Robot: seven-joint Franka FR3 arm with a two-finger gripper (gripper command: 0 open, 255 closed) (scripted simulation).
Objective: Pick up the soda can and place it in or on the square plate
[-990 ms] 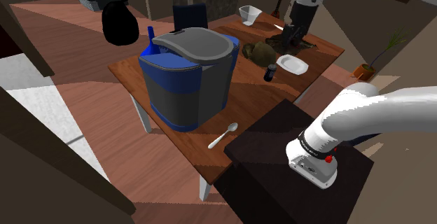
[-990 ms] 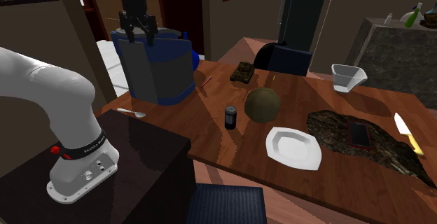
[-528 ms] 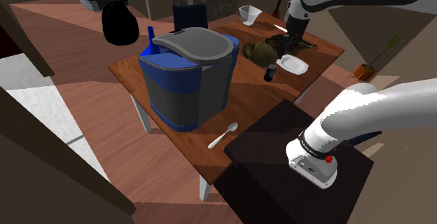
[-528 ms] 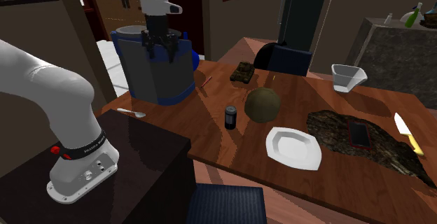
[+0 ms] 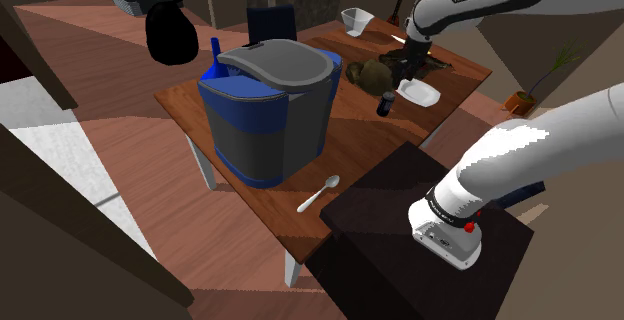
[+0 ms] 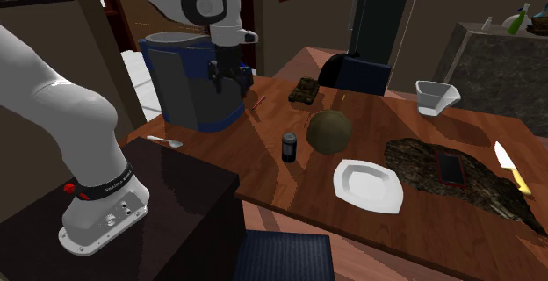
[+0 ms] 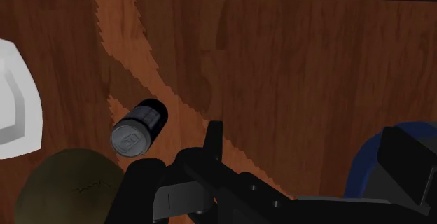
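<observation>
The soda can (image 5: 386, 105) (image 6: 289, 147) is small and dark with a grey top, standing upright on the wooden table. Beside it lies the white square plate (image 5: 418, 92) (image 6: 368, 185). My black gripper (image 6: 225, 74) hangs open and empty above the table, between the blue bin and the can, well clear of both. In the shoulder view the gripper (image 5: 403, 68) hovers high on the near side of the can. Looking down from the wrist, the can (image 7: 139, 127) sits ahead of the gripper (image 7: 181, 158), with a corner of the plate (image 7: 14, 103) further off.
A large blue and grey lidded bin (image 5: 270, 108) (image 6: 189, 82) takes up one end of the table. An olive-brown ball (image 6: 329, 131) sits close behind the can. A spoon (image 6: 165, 140), a white cup (image 6: 436, 96), a dark mat (image 6: 413, 158) and a knife (image 6: 509, 167) also lie on the table.
The arm has swung away from high beside the bin and come lower, toward the can. The gripper stayed open; nothing on the table has moved.
</observation>
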